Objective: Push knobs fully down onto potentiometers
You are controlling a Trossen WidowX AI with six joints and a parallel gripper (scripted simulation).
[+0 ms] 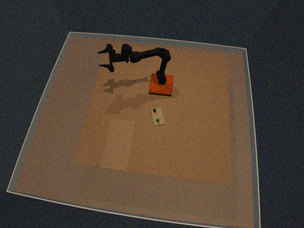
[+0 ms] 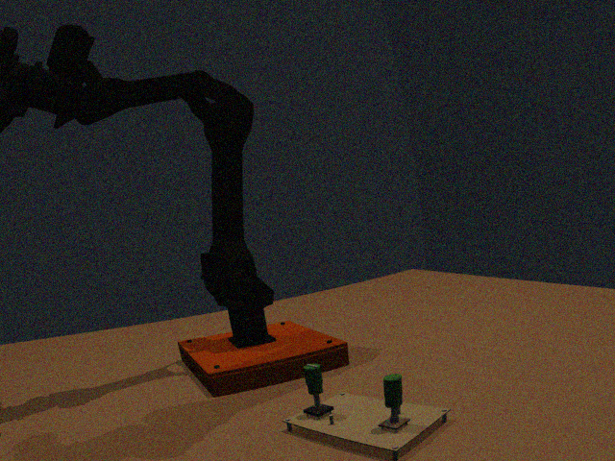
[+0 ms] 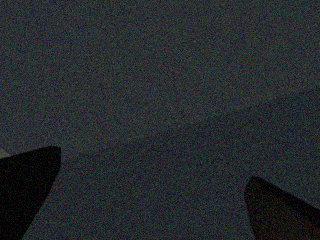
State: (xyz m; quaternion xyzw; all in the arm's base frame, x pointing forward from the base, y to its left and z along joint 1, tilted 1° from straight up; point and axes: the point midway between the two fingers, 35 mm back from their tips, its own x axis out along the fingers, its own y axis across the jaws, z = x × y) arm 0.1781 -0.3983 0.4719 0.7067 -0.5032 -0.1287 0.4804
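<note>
Jaws wide open in midair

Dim light falls on a tan table (image 1: pixel 186 147) (image 2: pixel 496 347), casting soft shadows (image 1: pixel 137 100) (image 2: pixel 149 422); dark, grainy blue-grey walls (image 2: pixel 397 149) (image 3: pixel 150 65) stand behind it

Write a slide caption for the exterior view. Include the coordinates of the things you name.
Two green knobs (image 1: pixel 157 118) (image 2: pixel 392 392) stand raised on the board (image 1: pixel 160 113) (image 2: pixel 359 414) beside the arm's orange base (image 1: pixel 168 91) (image 2: pixel 278 379).
</note>
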